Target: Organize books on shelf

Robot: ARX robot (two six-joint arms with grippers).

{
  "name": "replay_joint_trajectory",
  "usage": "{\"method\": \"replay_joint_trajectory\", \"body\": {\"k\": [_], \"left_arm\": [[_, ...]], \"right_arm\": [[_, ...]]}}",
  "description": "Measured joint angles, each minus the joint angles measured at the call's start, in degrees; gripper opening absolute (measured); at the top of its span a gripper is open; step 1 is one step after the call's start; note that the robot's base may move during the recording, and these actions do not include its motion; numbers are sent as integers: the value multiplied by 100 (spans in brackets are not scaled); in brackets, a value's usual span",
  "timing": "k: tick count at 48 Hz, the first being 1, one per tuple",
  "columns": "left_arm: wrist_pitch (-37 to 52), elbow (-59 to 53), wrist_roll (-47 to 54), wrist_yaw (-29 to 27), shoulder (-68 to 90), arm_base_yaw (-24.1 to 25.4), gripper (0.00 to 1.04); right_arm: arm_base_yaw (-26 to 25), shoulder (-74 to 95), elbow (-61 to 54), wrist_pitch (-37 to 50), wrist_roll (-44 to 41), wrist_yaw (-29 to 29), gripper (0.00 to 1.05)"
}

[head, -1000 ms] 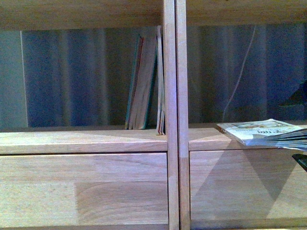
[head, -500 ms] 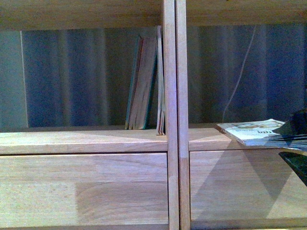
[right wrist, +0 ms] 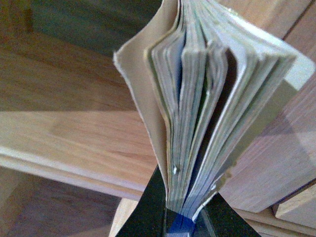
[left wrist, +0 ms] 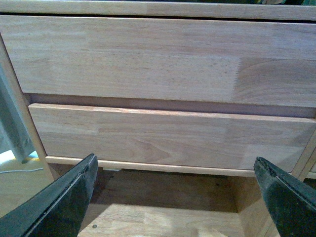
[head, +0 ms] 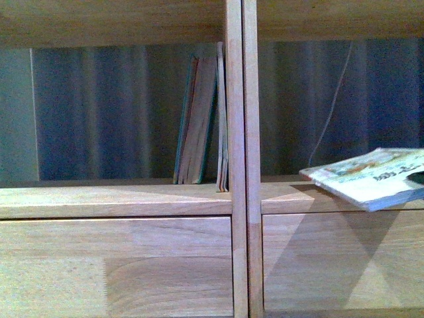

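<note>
- The right fingers (right wrist: 148, 217) are clamped on one edge of a pale, floppy booklet (head: 368, 177). In the right wrist view its pages fan apart above the grip.
- The booklet hangs tilted, right of the central upright (head: 238, 132) of the shelf (head: 119, 199). Its near corner is over that compartment's ledge, but contact with the wood cannot be made out.
- The standing books (head: 199, 119), teal and tan, lean against the upright's left side, with one thin volume pressed tight to it.
- The left fingers (left wrist: 64, 202) are spread wide and hold nothing. They face the drawer fronts (left wrist: 168, 138), well below the row beside the upright.
- The step in hand looks like lifting the booklet upward, still right of the upright.
- Done well, the booklet would come clear of the ledge and stay right of the upright as it rises.
- Held by one edge only, the loose pages are likely to splay and snag on the upright, so a slow, square lift suits.
</note>
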Motion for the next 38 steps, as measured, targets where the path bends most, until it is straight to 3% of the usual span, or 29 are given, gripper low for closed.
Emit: {"method": "replay_joint_trajectory", "body": {"k": [6,11,16,20,29,34,38], "left_arm": [[0,0,0,0,0,0,97],[7,0,-37,66,7,17,97],[828,195,-866,1803,776,1005,97],[1318,608,-1464,1882,1414,1248,97],[2157,1493,-2227,1163,2562,634,97],[2826,2315,-2822,1115,3797,44,97],[3202,3073,-3198,1379,4857,-463,97]], "right_arm": [[-487,-918,-321,-284,-179,-507,7],[-1211,-1912,-498,-708,-328,-1167,7],[-1928,-2645,-503,-975,-393,-1794,7],[-2173,-2946,-503,-1082,-426,-2061,7],[-1945,-3165,-424,-1150,-496,-2031,7],[-1351,-3252,-334,-1167,-629,-1759,7],[-778,-3254,-214,-1172,-857,-1486,7]]}}
